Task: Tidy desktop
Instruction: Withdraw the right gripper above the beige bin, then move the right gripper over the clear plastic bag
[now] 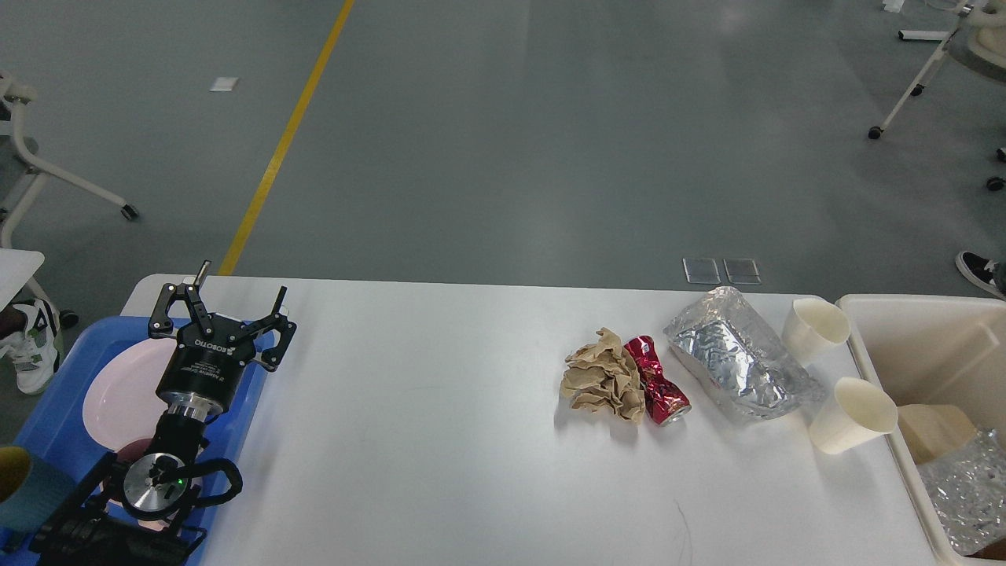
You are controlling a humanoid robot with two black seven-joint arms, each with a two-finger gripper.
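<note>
your left gripper [224, 308], fingers spread and empty, is hanging far left; the crushed red metal can [657, 380] is lying well right on the white desktop [409, 409], long axis running near-to-far.

Smooth white desktop [440, 440]; crinkled shiny foil bag [739, 365]; crumpled matt brown paper [603, 382].

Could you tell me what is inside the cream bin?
The bin holds crumpled foil near the front and a tan, box-like piece behind it. Whatever lies beneath them, and the bin's right side, is out of sight.
</note>
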